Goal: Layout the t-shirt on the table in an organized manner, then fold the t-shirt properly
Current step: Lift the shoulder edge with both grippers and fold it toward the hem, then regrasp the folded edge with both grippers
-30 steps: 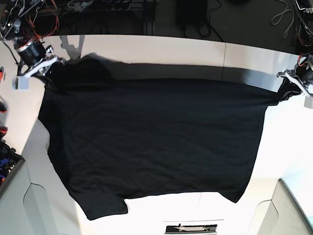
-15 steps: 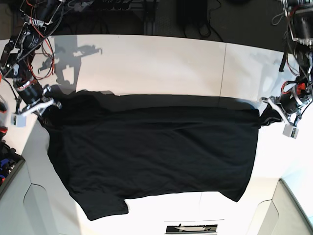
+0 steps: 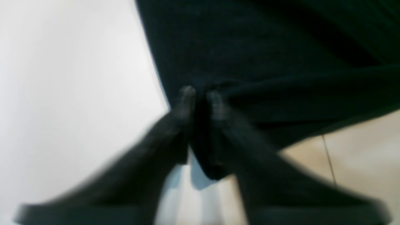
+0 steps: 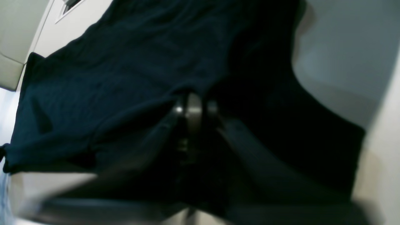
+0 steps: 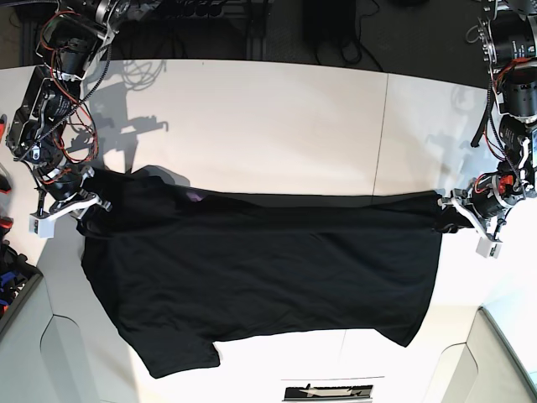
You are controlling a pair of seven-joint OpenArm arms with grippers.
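Large plain black cloth t-shirt (image 5: 260, 277) spread on white flat desk (image 5: 277, 126). Left claw (image 3: 201, 97) and right claw (image 4: 195, 106) each pinch its upper corners, fingers nearly together. Since earlier: top edge lowered.
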